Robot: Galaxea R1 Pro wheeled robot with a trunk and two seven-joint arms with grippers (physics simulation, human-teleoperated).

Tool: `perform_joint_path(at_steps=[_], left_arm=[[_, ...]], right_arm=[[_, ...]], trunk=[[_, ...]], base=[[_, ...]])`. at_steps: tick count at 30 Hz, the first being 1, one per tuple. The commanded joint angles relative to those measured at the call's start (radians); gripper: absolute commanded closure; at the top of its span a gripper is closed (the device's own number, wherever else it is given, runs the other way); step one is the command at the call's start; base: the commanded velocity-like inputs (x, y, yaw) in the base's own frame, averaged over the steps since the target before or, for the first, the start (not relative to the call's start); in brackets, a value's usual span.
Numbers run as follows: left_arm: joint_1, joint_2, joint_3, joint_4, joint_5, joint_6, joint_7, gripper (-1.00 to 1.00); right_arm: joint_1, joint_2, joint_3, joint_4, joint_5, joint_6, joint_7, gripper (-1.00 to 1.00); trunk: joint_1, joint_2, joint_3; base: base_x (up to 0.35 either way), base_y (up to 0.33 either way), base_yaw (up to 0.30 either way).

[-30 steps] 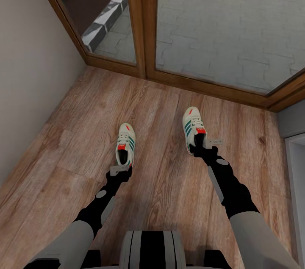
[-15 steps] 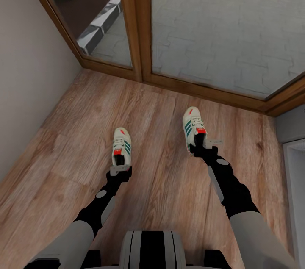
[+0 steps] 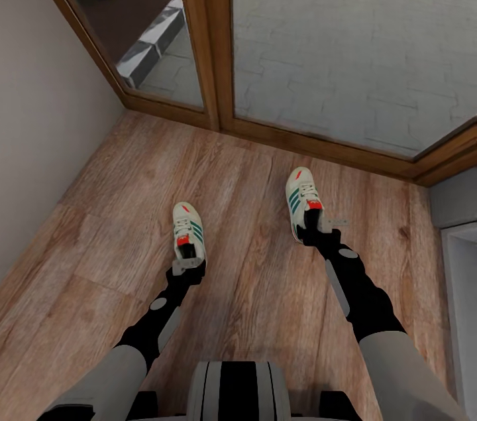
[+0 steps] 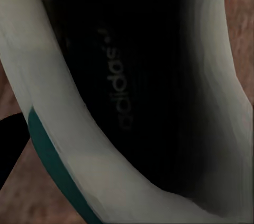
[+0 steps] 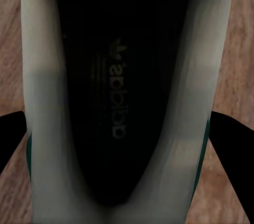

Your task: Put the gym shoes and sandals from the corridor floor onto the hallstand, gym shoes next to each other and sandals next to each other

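1. Wood-plank floor [image 3: 252,288] runs up to a brown-framed glass door [image 3: 218,43], the landmark here.
2. Left shoe [image 3: 188,230] points toe-first at the door, its heel at the left gripper [image 3: 188,266], which is not clamped on the heel.
3. Right shoe [image 3: 302,199] sits nearer the door, well apart from the left shoe; the right gripper [image 3: 318,227] grips its heel.
4. Both wrist views look into the dark insole with pale lettering [image 4: 114,86] [image 5: 119,97], and dark fingers [image 5: 230,139] flank the right shoe's cream sides.
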State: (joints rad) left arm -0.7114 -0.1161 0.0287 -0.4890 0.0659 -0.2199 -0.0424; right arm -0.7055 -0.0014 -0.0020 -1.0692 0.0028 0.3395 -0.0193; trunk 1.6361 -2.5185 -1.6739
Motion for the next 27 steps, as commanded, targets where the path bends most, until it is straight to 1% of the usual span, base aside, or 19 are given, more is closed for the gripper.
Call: perform_joint_path(at_steps=[1,27], left_arm=[[0.0,-0.001,0.003,0.001,0.006,-0.002,-0.004,1.0],[0.0,-0.001,0.003,0.001,0.006,-0.003,-0.004,1.0]], right_arm=[[0.0,0.0,0.0,-0.001,0.0,0.006,-0.002,1.0],[0.0,0.0,0.003,0.0,0.0,0.006,-0.003,1.0]], trunk=[[0.0,0.0,0.0],[0.0,0.0,0.0]], base=[[0.002,-0.002,0.0],[0.0,0.0,0.0]])
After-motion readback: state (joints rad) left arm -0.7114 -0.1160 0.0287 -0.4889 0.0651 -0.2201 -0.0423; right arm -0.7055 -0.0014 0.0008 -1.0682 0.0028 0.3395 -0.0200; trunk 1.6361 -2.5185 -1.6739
